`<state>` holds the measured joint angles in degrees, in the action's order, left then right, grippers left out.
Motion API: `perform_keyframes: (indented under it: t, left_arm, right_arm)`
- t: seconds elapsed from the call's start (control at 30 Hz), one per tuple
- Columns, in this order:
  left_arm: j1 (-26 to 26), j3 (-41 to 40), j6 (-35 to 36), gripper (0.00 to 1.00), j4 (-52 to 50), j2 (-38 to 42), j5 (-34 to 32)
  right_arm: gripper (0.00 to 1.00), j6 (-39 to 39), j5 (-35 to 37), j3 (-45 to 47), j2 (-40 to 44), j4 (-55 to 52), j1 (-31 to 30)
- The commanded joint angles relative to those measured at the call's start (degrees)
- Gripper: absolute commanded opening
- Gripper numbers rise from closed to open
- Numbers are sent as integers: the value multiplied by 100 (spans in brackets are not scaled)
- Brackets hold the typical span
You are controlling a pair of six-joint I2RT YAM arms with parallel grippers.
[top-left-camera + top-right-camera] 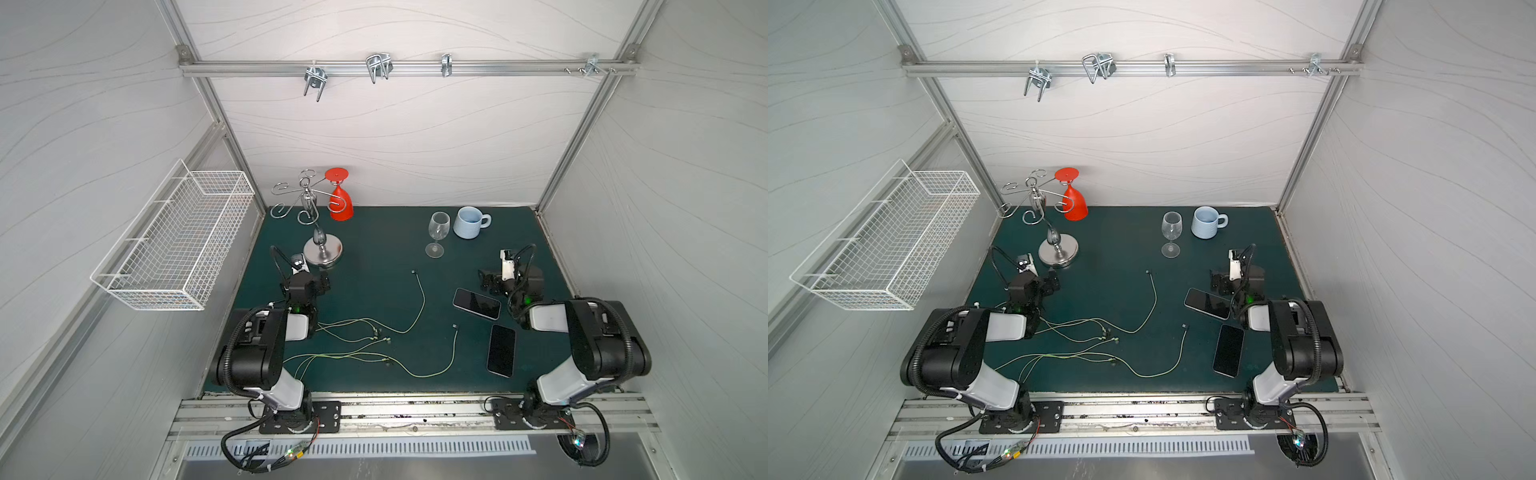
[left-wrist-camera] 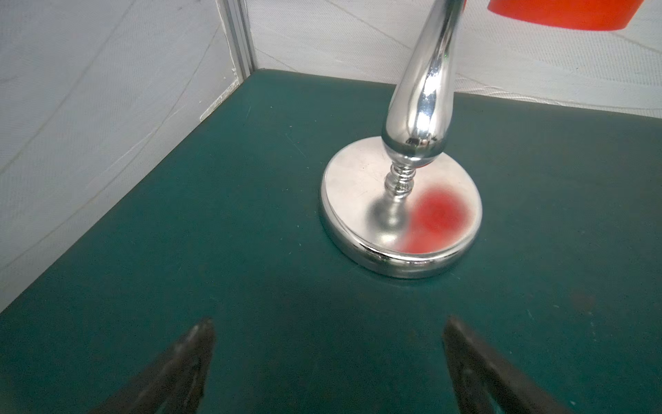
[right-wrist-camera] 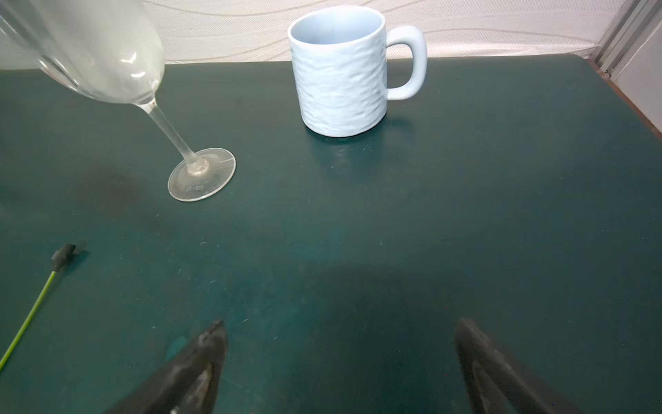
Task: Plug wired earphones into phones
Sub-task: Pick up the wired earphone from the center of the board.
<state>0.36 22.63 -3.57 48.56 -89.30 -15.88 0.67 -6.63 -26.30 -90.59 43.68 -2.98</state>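
Two sets of wired earphones lie loose on the green mat in both top views. One cord (image 1: 419,309) curves back to its dark plug (image 1: 414,272). The nearer cord (image 1: 451,357) ends in a plug (image 1: 454,326) left of the phones. Two black phones (image 1: 476,304) (image 1: 501,350) lie flat at the right. My left gripper (image 1: 322,282) (image 2: 330,322) is open over bare mat near the chrome stand. My right gripper (image 1: 486,282) (image 3: 341,322) is open and empty just behind the farther phone (image 1: 1207,304). One plug (image 3: 63,255) shows in the right wrist view.
A chrome stand (image 1: 323,254) (image 2: 401,211) carrying a red goblet (image 1: 340,199) is at the back left. A wine glass (image 1: 437,232) (image 3: 200,172) and a blue mug (image 1: 469,222) (image 3: 340,71) stand at the back right. A wire basket (image 1: 174,241) hangs on the left wall.
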Motion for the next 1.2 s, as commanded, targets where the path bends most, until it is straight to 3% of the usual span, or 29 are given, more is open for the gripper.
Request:
perform_keyframes:
  t: [0.0,0.83,0.93,1.07,1.17]
  left_arm:
    - [-14,48,12,99,292,-8,-25]
    - [-10,46,10,99,284,-1,-5]
    - [-10,13,55,99,249,142,72]
    - [-18,283,11,99,-1354,1416,307]
    - [-18,991,-779,99,-3670,2564,653]
  right_arm:
    - [99,73,-5,8,5,135,-19]
    - [99,73,-24,6,14,112,-15]
    - [99,-43,278,-112,268,-249,-17]
    - [99,-142,846,-856,1366,-2658,-85]
    - [99,-944,1498,-1243,2052,-3994,-112]
